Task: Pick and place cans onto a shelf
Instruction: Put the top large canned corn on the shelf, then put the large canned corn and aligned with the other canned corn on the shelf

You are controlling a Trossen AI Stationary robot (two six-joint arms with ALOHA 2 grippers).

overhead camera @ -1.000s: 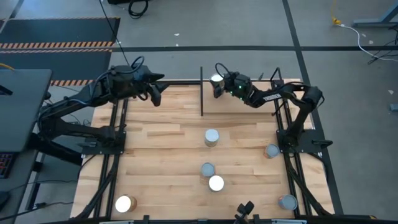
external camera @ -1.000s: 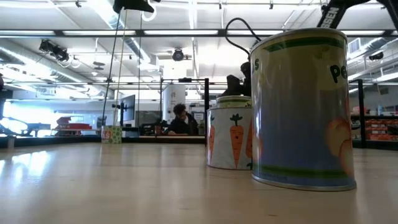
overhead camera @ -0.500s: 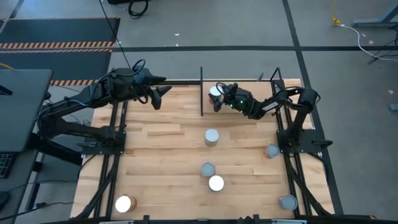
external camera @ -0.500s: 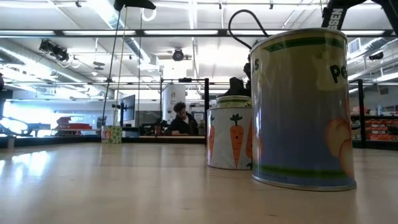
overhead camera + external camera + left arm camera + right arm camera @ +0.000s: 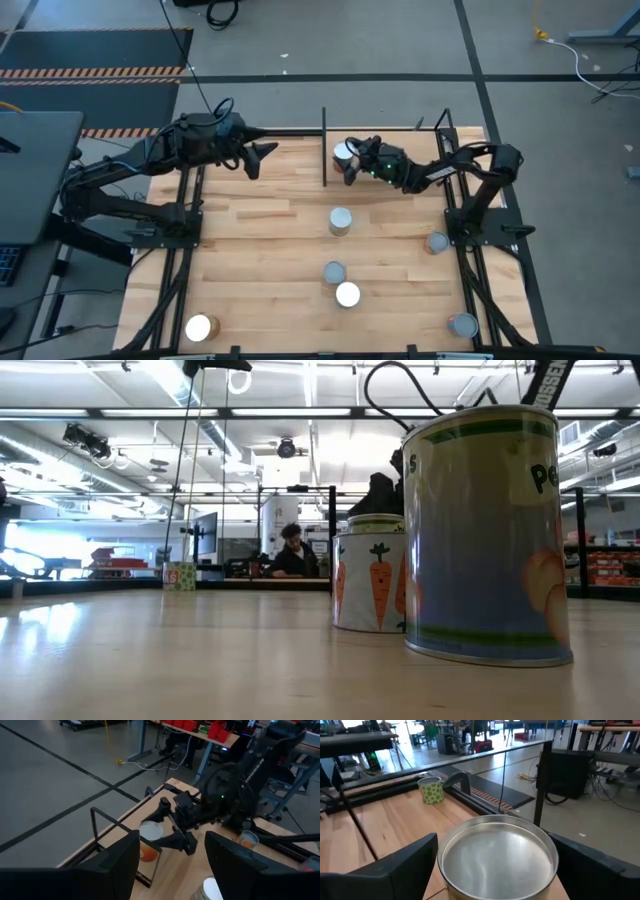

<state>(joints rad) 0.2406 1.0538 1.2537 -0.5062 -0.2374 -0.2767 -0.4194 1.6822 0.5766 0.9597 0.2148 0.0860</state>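
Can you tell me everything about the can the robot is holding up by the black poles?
The can is a small round tin with a shiny silver top, ringed by a raised rim, and an orange-red label on its side. It stands upright in the right gripper, one dark finger on each side, at the table's far edge beside a thin black post of the shelf. Whether its bottom rests on anything cannot be seen.

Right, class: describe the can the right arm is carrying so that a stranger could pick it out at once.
Start at the shelf, the black-post frame at the table's far edge. Just right of its centre post, the right pincer grips one can. Unlike the other cans, which stand loose on the tabletop, this silver-topped, orange-sided one sits between pincer fingers.
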